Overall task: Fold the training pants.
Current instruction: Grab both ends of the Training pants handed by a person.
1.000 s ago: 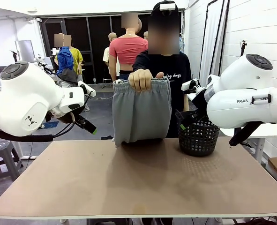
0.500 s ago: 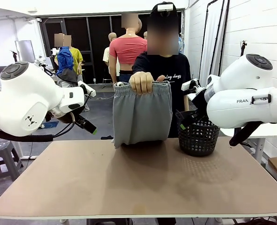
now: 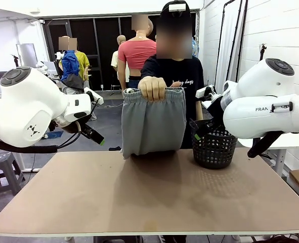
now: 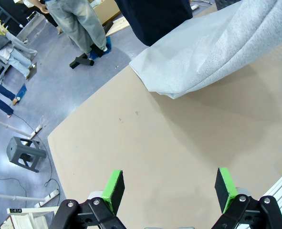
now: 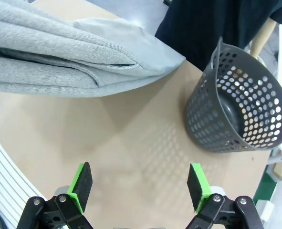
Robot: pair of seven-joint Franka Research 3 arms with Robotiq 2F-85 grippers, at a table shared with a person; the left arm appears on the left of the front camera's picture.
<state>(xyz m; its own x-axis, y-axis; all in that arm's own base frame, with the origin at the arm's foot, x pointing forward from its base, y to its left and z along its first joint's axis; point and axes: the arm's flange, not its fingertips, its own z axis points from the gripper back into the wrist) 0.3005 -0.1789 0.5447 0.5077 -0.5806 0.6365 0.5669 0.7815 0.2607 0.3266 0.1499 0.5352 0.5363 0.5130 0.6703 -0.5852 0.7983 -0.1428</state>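
A person at the far side holds the light grey training pants (image 3: 153,121) up by the gathered waistband with one hand (image 3: 152,87). Their lower end rests on the far edge of the brown table (image 3: 149,197). In the left wrist view the training pants (image 4: 217,52) hang at the upper right, well beyond my left gripper (image 4: 169,187), which is open over bare table. In the right wrist view the training pants (image 5: 69,57) lie across the upper left, beyond my open right gripper (image 5: 140,185). Both arms hover at the table's sides, apart from the fabric.
A black mesh basket (image 3: 213,147) stands at the table's far right, seen also as the basket (image 5: 241,109) in the right wrist view. A grey stool (image 4: 26,153) stands on the floor beside the table. The near half of the table is bare.
The person's hand and the pants' waistband shifted very slightly; both arms stayed still with open grippers.
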